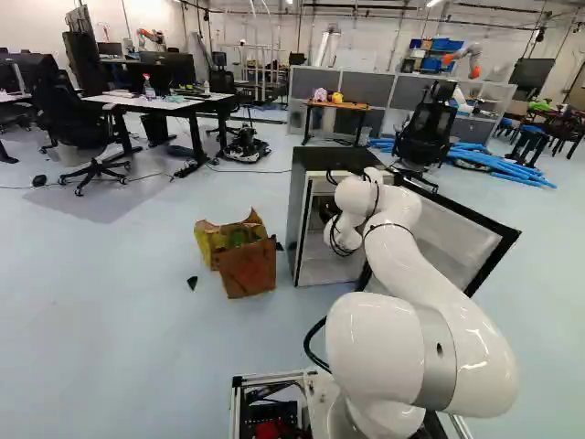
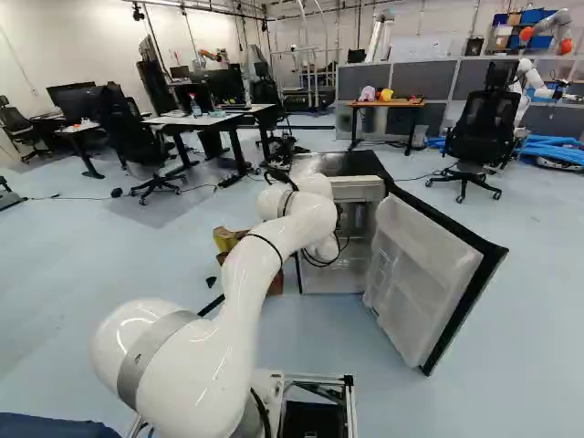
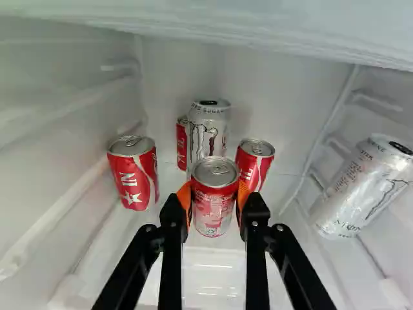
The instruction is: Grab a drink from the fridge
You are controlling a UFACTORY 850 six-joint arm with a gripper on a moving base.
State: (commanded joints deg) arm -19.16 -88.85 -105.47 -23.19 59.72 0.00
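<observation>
Your black two-fingered gripper [image 1: 327, 210] is closed to a can's width, its orange pads [image 3: 185, 201] touching both sides of an upright red-and-silver metal can [image 3: 215, 201]. You have that can inside the open black-and-white fridge [image 1: 297, 215], ahead of a tall white metal can [image 3: 210, 132].

A small dark refrigerator [image 1: 298, 215] is being seen upright, its door [image 2: 424, 274] being held wide open and its white interior being exposed. Inside, a red soda can [image 3: 215, 203] with a silver lid and tab is being gripped upright from two sides. Behind it, a white-and-silver can [image 3: 208, 129] is being shown upright, a further red can [image 3: 182, 145] being partly hidden by it. Two other red cans, one near a side wall [image 3: 135, 174], one just behind the gripped can [image 3: 255, 165], are being observed upright. Near the opposite wall, a second white-and-silver can [image 3: 364, 187] is being seen tilted.
</observation>
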